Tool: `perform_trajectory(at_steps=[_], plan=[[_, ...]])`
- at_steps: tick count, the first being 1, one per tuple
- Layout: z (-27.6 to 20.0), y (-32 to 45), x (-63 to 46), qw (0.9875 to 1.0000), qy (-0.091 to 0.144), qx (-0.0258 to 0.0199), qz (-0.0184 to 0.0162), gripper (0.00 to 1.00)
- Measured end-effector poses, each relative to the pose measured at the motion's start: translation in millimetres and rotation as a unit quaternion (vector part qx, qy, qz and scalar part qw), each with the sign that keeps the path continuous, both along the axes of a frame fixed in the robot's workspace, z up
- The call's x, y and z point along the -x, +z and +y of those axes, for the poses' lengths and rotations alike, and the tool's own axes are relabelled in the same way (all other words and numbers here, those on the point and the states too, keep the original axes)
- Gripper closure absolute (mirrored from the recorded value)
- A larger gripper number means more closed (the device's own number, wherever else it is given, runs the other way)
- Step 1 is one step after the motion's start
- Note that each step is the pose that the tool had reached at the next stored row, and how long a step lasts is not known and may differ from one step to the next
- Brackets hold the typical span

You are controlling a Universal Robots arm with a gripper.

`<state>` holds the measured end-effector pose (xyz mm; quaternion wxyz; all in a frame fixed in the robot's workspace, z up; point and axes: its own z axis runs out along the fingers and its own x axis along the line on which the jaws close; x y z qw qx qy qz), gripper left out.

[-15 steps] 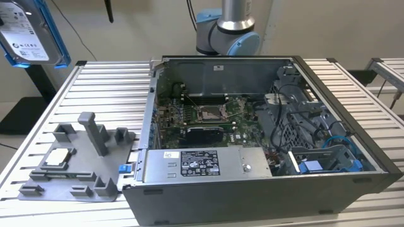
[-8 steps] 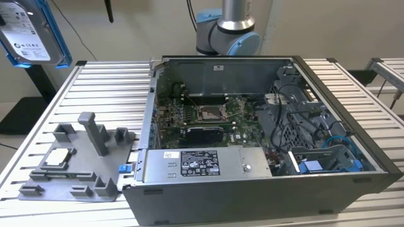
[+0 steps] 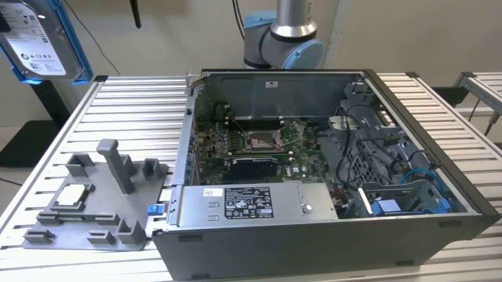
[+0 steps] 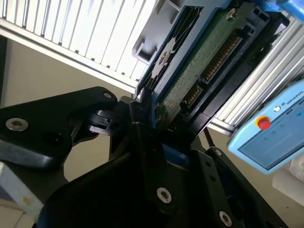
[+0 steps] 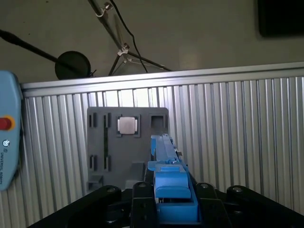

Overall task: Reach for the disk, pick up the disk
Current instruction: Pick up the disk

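My gripper (image 4: 148, 118) is squeezed tight on the disk (image 3: 41, 42), with a black finger on each side so it cannot slip. The disk hangs high in the air and touches nothing else. In the exterior view it shows above the table's (image 3: 117, 106) far corner, at that view's left. In the first wrist view I look down along its blue edge to the grey holder (image 5: 102, 156) near the table's edge. The little silver chip (image 5: 127, 125) sits in its own pocket there, so it cannot slide. I think the pick-up is done.
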<state>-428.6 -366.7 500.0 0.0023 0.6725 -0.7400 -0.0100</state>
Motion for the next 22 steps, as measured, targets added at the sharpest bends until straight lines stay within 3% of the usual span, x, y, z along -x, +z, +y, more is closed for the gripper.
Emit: perform_trajectory(at_steps=[22], plan=[[0.0,0.0,-8.8,1.0,0.0,0.0001,0.0,1.0]])
